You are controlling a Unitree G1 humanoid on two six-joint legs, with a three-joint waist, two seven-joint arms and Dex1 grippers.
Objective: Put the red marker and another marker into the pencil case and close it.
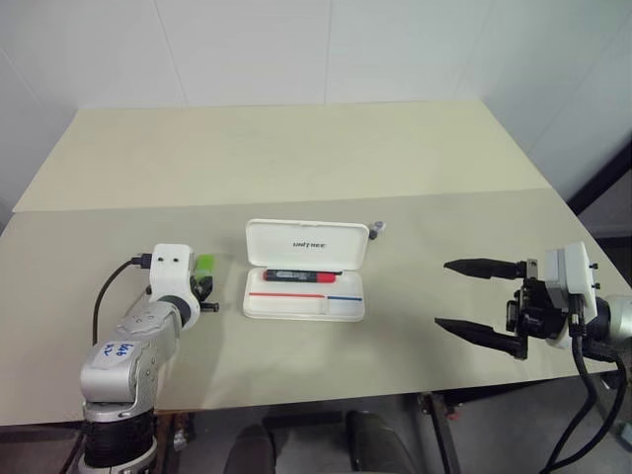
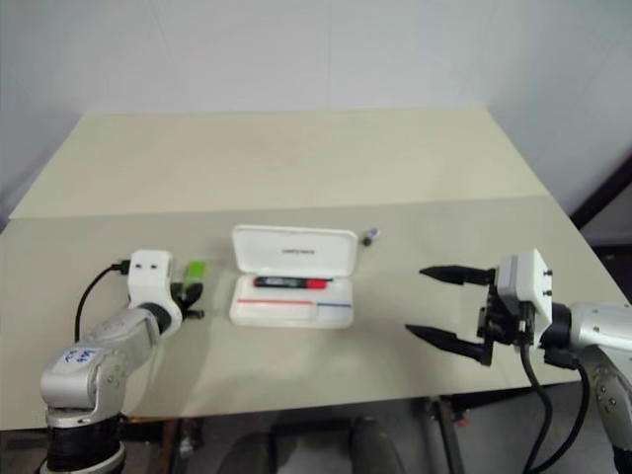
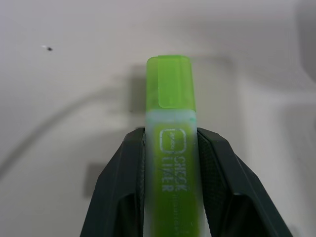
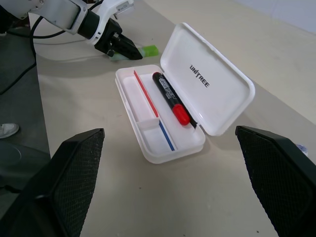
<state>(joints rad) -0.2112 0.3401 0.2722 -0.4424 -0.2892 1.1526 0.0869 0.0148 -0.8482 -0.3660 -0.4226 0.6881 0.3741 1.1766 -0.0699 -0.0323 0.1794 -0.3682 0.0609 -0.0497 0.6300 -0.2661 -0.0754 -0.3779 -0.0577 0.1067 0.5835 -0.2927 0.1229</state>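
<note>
There is one big table (image 1: 296,158). On it sits one white pencil case (image 1: 304,281) with its lid up, and the lid says "UNITREE". One red marker (image 4: 171,98) lies inside the case, by the hinge, black with a red cap. One green marker (image 3: 171,163) lies on the table, left of the case. Its side reads "CHECK LINER". One tiny grey bit (image 1: 376,229) rests near the lid's right corner.

The left gripper (image 3: 170,187) has its two black fingers squeezed onto the green marker's sides. The right gripper (image 1: 479,301) hangs over the table's right side, its fingers spread wide, holding nothing.
</note>
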